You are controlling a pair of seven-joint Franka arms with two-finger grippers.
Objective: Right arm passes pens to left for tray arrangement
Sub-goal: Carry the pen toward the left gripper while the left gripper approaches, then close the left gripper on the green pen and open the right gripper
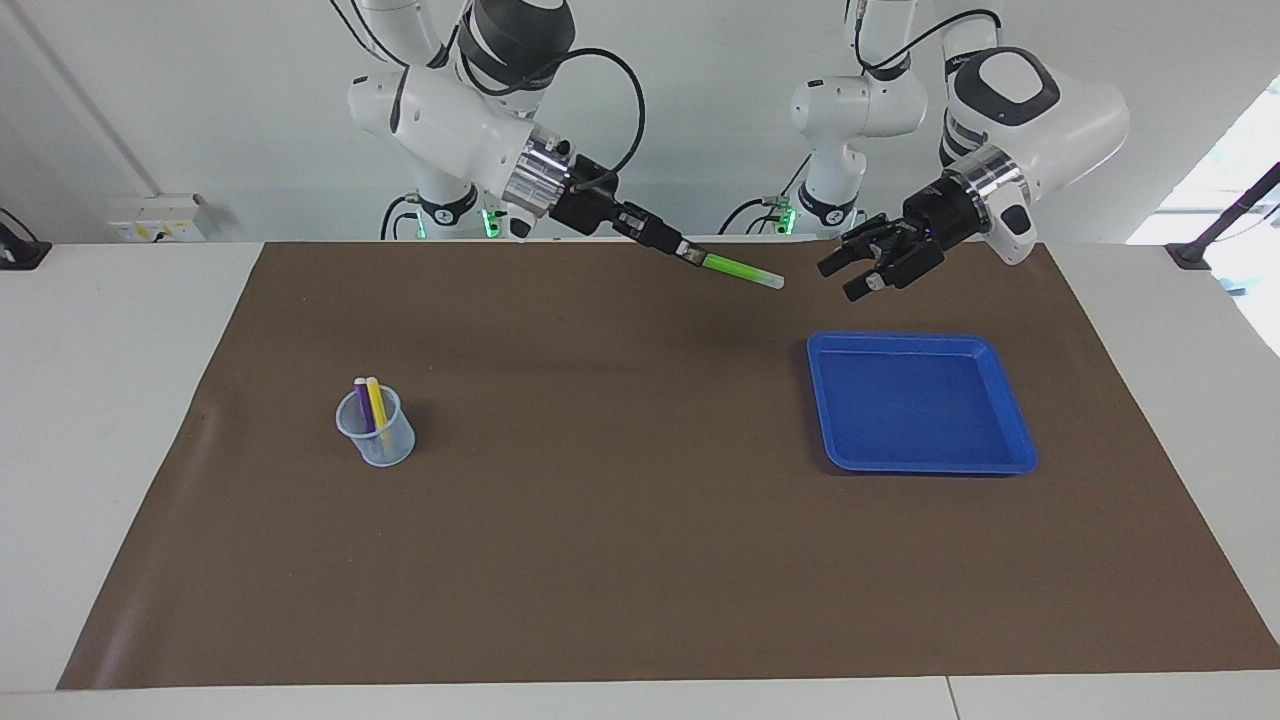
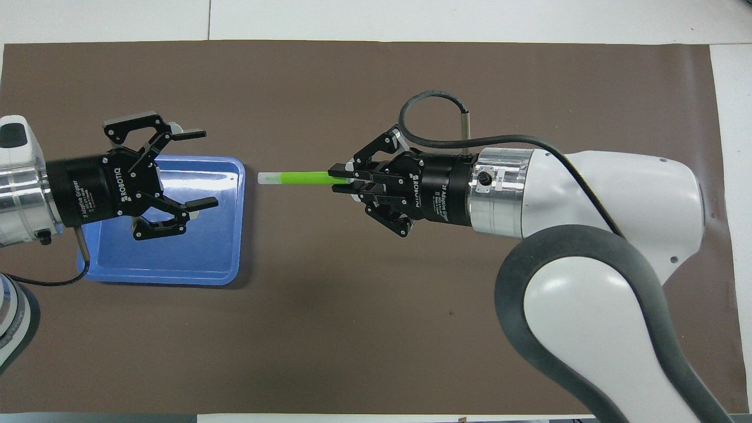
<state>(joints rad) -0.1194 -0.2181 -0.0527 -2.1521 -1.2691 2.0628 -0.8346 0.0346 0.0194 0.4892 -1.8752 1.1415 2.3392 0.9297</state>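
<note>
So this is the handover bit. The right gripper [image 2: 343, 179] has its fingers clamped on the coloured end of the green pen [image 2: 296, 177], holding it out nearly level in the air over the brown mat [image 1: 620, 520], pale tip pointing toward the left arm's end of the table. The left gripper [image 2: 197, 170] is up over the tray's [image 1: 1010, 455] half away from the robot with its fingers spread wide apart, nothing in them. There's a clear gap between the pale tip and those open fingers, so no contact yet.

How I'd do the step well: line the left gripper up so the pen's axis runs right between its fingers. In the facing view they look a bit tilted relative to the pen, so I'd square that up first. Then slide in until the fingers sit around the free stretch of green barrel, not just the pale tip, because a pinch on the very end would probably let it pivot. Close the left firmly, and only then let the right one open. Releasing early means a pen on the mat, I reckon.

The purple pen [image 1: 361, 403] and yellow pen [image 1: 377, 401] stand in the little clear cup [image 1: 377, 428] near the right arm's end of the table, well apart from the tray. Nothing in the tray so far
</note>
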